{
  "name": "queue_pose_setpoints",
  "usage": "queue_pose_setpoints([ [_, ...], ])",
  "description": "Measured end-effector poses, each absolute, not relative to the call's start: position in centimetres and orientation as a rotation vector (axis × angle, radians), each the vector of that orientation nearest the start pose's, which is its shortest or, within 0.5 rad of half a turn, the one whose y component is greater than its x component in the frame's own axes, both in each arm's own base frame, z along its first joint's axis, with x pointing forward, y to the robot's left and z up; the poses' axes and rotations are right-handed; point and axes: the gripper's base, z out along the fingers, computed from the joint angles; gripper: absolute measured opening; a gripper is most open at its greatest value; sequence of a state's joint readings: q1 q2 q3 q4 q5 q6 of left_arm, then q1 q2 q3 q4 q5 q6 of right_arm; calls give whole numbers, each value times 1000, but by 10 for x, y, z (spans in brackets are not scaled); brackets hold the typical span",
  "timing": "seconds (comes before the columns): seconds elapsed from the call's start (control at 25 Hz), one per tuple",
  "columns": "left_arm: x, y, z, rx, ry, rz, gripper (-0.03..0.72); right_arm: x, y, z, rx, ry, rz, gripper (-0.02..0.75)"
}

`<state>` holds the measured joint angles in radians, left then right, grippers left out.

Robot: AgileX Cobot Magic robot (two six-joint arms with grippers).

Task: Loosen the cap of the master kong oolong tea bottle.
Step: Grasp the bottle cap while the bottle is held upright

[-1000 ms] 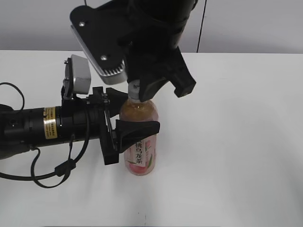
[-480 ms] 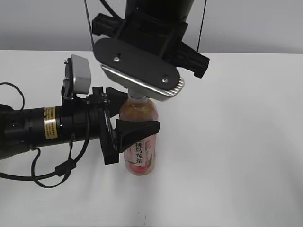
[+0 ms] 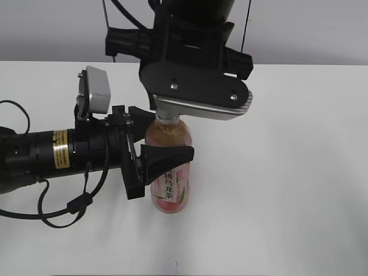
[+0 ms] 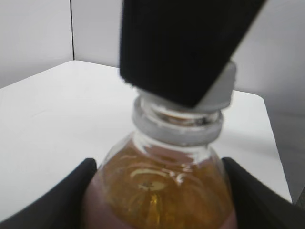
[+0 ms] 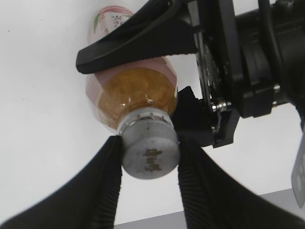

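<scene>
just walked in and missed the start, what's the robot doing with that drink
Two arms are working on one bottle of amber tea standing upright on the white table. The left claw grips the bottle's body from the side to steady it. The right claw comes from above and is closed on the white cap, which is on the neck. It looks set up for unscrewing; whether the cap is loose yet can't be told.

Bright, even light; left wrist view soft and blurred (close foreground especially)

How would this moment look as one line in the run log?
left pincer: clamps bottle | right pincer: shut on cap | bottle upright on table
</scene>
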<state>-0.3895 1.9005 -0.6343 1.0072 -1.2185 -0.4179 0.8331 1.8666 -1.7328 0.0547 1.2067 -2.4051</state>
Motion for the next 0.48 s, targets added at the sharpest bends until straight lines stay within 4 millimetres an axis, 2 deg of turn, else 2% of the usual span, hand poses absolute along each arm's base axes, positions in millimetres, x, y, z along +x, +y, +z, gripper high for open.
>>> queue_pose_setpoints([
  [0.48, 248, -180, 143, 1046, 1480, -1030, 455, 265, 298, 309, -2857, -276, -298, 274],
])
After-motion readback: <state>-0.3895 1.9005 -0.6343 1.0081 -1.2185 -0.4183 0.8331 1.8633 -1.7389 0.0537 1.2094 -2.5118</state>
